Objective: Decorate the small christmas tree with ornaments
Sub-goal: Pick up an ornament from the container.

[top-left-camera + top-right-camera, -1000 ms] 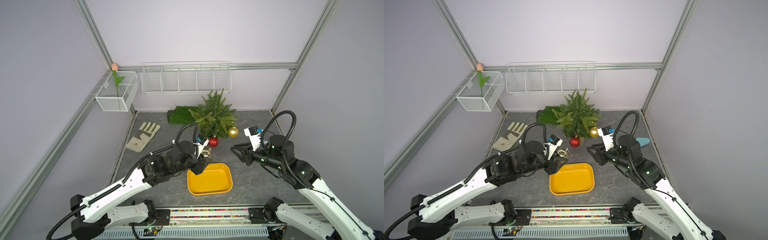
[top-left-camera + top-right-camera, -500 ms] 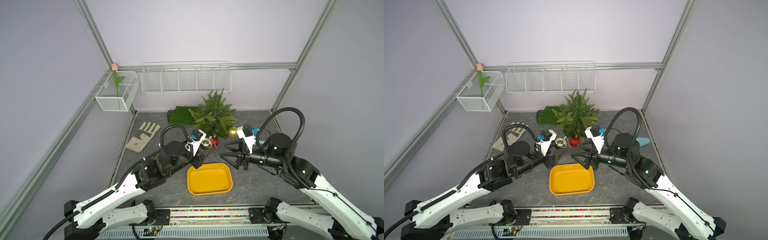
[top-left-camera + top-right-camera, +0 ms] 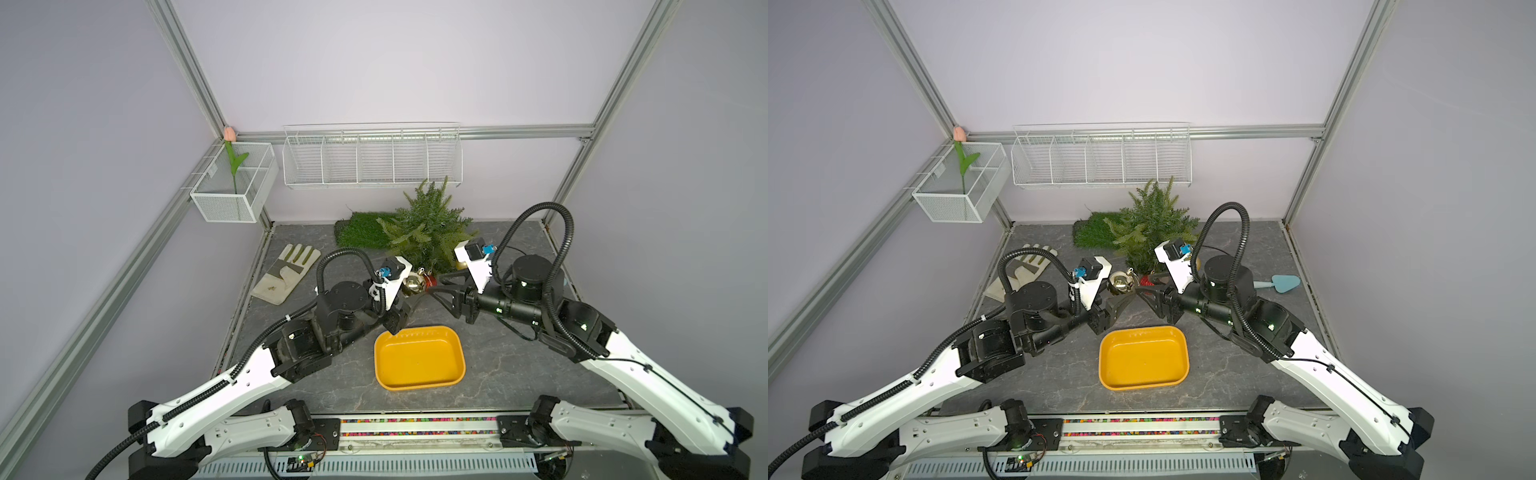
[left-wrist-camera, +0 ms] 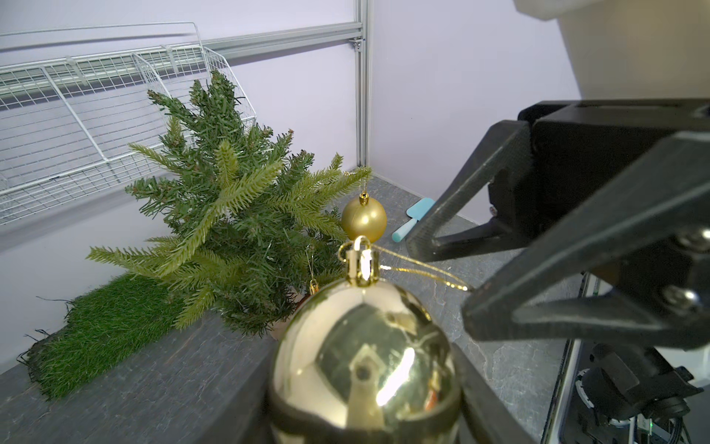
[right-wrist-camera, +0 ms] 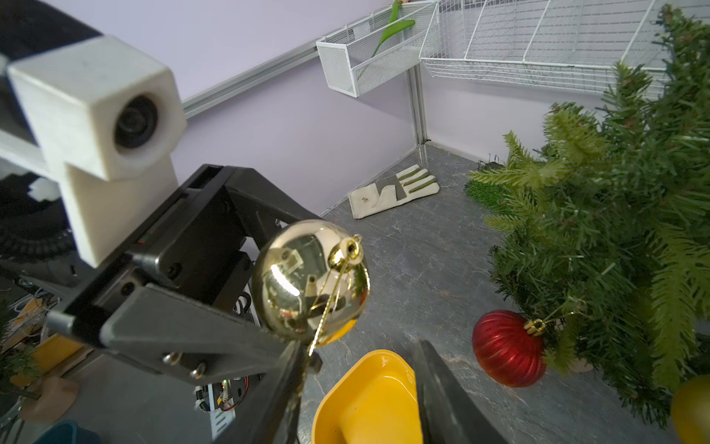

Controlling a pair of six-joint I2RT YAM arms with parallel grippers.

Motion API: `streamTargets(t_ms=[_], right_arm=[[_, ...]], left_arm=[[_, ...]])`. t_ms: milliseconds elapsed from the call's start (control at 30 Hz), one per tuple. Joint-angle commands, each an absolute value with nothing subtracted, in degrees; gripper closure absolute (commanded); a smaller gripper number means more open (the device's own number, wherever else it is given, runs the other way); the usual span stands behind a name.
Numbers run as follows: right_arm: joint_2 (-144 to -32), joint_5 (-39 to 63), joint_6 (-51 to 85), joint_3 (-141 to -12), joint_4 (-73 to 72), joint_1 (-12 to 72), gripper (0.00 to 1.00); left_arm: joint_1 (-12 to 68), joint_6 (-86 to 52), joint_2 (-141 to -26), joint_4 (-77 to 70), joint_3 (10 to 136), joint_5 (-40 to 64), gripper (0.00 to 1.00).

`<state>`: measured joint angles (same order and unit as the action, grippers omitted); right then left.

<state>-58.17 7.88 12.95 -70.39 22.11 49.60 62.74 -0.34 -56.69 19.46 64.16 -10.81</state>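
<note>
Shiny gold bauble [image 4: 363, 361] is up in the air now, clamped in the left end effector [image 5: 299, 281], and the right end effector [image 4: 440, 276] has swung over from the small christmas tree [image 4: 230, 215] to meet it. Right jaws are apart with the bauble's gold hanger loop [image 4: 422, 269] ending right at one fingertip [image 4: 484, 311], so I'd guess a handover before hanging, tree just behind

Green tree [image 3: 424, 232]; ribbed red bauble [image 5: 507, 348]; matte gold bauble [image 4: 364, 220]; mirror bauble [image 4: 365, 357]; yellow tray [image 3: 419, 361].
</note>
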Motion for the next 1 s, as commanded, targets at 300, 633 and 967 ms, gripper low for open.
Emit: streamTargets(t_ms=[300,633,967], right_arm=[[-56.2,3.9,11.4,-72.1,23.5,49.9,0.76],[-56.6,6.0,10.6,-72.7,23.4,49.9,0.74],[-57.1,5.6,10.0,-73.5,23.9,49.9,0.90]], left_arm=[[62.5,0.9,-56.8,18.3,64.3,-11.3,0.68],[62.6,0.8,-57.4,17.9,64.4,-10.5,0.68],[62.6,0.4,-57.6,18.1,64.3,-10.4,0.69]])
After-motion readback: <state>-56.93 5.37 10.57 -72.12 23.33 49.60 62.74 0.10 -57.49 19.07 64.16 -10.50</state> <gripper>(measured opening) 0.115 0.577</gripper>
